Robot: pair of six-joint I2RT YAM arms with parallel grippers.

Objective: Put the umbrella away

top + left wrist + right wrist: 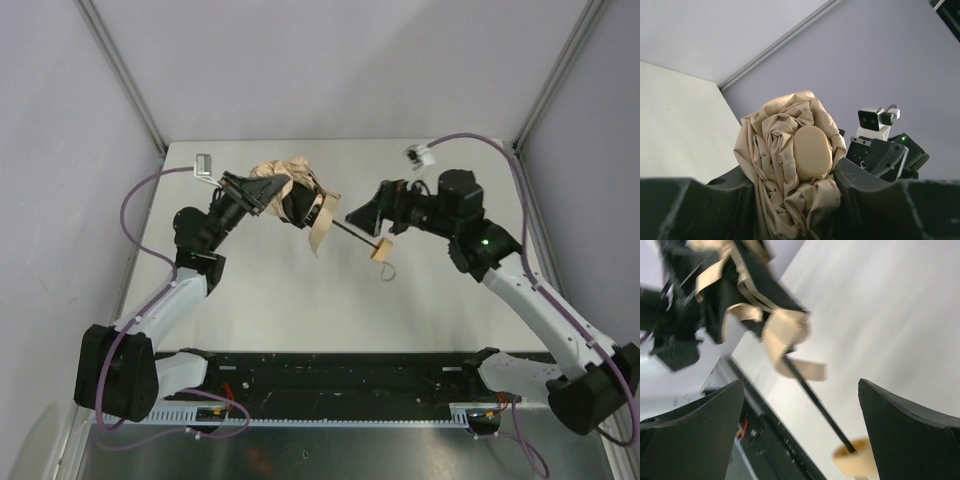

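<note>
The umbrella (288, 178) hangs above the table, and my left gripper (262, 190) is shut on its bunched beige canopy. In the left wrist view the crumpled fabric (775, 155) and a pale oval cap (812, 152) fill the gap between my left gripper's (790, 182) black fingers. A thin black shaft (352, 232) runs right to the pale wooden handle (381, 250). A tan strap (320, 236) dangles below the canopy. My right gripper (362, 216) stands open just above the shaft. In the right wrist view, the shaft (815, 397) and handle (855, 457) lie between my right gripper's (801, 385) wide fingers, untouched.
Grey walls enclose the white table (300, 300) on the left, back and right. The black base rail (340, 372) runs along the near edge. My right arm (885, 155) shows beyond the canopy in the left wrist view.
</note>
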